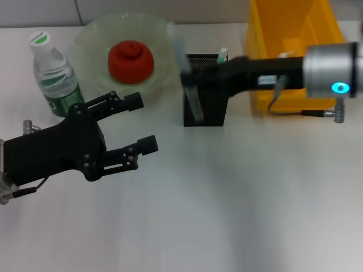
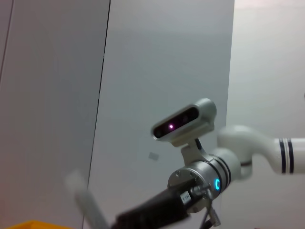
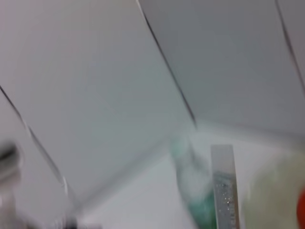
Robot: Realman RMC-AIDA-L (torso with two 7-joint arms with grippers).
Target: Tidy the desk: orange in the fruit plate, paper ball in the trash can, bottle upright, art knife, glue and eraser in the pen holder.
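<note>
There, my right gripper (image 1: 193, 73) hung over the pen holder (image 1: 204, 93), its black body reaching in from the right across the front of the trash can (image 1: 295, 51). It was clamped on a long grey stick, the art knife (image 1: 187, 71), which stood tilted with its lower end down by the holder's front left corner; whether that end was inside the mesh or in front of it I could not tell. A green-tipped glue (image 1: 221, 55) poked up from the holder's back right corner. My left gripper (image 1: 139, 122) hovered well above the table (image 1: 238, 198), near left of the holder, fingers spread apart and holding nothing. Behind it the bottle (image 1: 54, 73) stood upright, just beside the plate (image 1: 91, 42), and the orange (image 1: 131, 60) sat in the plate's middle. The trash can stood just right of the holder, behind my right arm.
</note>
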